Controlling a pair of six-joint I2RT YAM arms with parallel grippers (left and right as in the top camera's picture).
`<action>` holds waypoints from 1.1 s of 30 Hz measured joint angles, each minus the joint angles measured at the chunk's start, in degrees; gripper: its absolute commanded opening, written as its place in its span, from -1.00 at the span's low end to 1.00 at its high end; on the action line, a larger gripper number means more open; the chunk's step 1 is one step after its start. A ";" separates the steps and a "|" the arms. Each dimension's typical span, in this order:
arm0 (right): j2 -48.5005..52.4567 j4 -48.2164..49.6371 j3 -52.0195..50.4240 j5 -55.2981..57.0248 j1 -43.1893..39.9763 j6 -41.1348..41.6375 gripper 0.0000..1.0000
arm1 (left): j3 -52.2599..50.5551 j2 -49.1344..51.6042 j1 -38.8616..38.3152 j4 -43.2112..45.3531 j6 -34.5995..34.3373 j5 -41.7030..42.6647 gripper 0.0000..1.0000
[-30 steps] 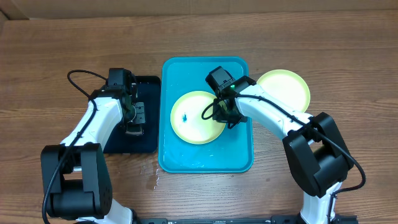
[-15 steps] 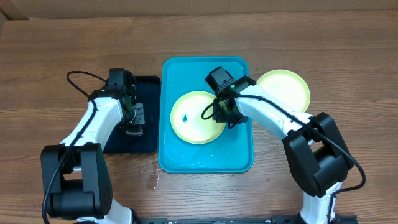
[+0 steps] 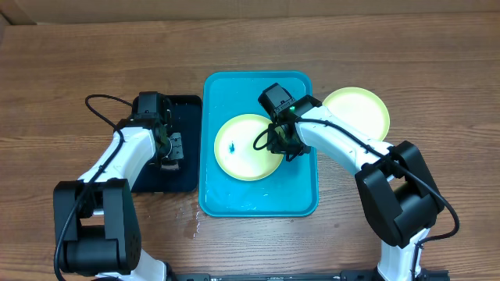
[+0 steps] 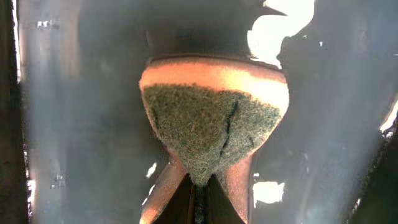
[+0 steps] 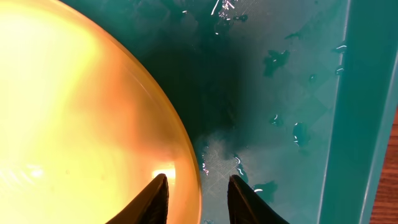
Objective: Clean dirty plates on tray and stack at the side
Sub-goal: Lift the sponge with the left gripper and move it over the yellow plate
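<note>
Left gripper (image 4: 200, 185): jaws drawn together and clamped on the middle of an orange foam sponge with a green scouring face (image 4: 211, 118). The sponge fans out ahead of the fingertips, scouring side toward the wrist camera. Under it lies the wet, dark floor of the small black rectangular plastic tray (image 3: 187, 109), which sits just beside the left edge of the large bright turquoise rectangular plastic tray (image 3: 258, 199). Right gripper (image 5: 198, 182): fingers apart, straddling the right-hand rim of a round shallow yellow-green plastic plate (image 5: 74, 112). One fingertip is over the plate and the other over the turquoise floor; no squeeze on the rim is visible. This plate lies flat in the middle of the turquoise tray and has a small dark blue smudge (image 3: 233, 146) left of its centre. Water droplets (image 5: 298, 134) are scattered on the tray floor near the right wall. A second yellow-green plate (image 3: 361, 113) rests on the brown wooden table (image 3: 78, 62), close to the turquoise tray's right rim at its far corner. From overhead I cannot tell whether anything lies beneath that second plate.
</note>
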 measured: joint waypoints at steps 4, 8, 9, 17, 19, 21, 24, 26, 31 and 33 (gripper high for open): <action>0.00 -0.26 0.00 -1.07 -0.02 0.00 -0.60 | 2.82 0.00 0.00 -3.54 0.00 0.22 -0.92; 0.00 -0.31 0.00 -2.54 -0.02 0.42 -0.88 | 5.68 -1.40 0.00 -4.35 0.00 0.22 -0.92; 0.00 -0.50 0.00 -2.80 -0.02 0.59 -0.90 | 6.27 -2.36 0.00 -4.35 0.00 0.22 -0.92; 0.00 -0.46 0.00 -4.72 -0.02 1.38 -0.38 | 8.00 -14.19 -0.33 -4.11 0.00 2.03 -0.92; 0.00 -0.26 0.00 -5.07 -0.02 1.55 -0.48 | 8.20 -15.87 -0.63 -3.93 0.02 4.09 -0.92; 0.00 0.09 0.00 -5.40 -0.02 1.73 -0.61 | 8.20 -16.57 -1.29 -3.26 0.00 7.39 -0.92; 0.00 0.44 0.00 -5.51 -0.02 1.75 -0.68 | 8.20 -16.28 -3.48 -2.97 0.00 11.52 -0.92; 0.00 0.39 0.00 -6.08 -0.02 1.70 -0.68 | 8.20 -15.82 -5.77 -2.95 -0.04 13.42 -0.91; 0.00 0.39 0.00 -7.39 -0.02 1.73 -0.68 | 8.20 -12.79 -11.34 -2.78 -0.57 15.63 -0.91; 0.00 0.39 0.00 -7.61 -0.02 1.70 -0.68 | 8.20 -10.71 -13.22 -2.43 -0.81 15.91 -0.92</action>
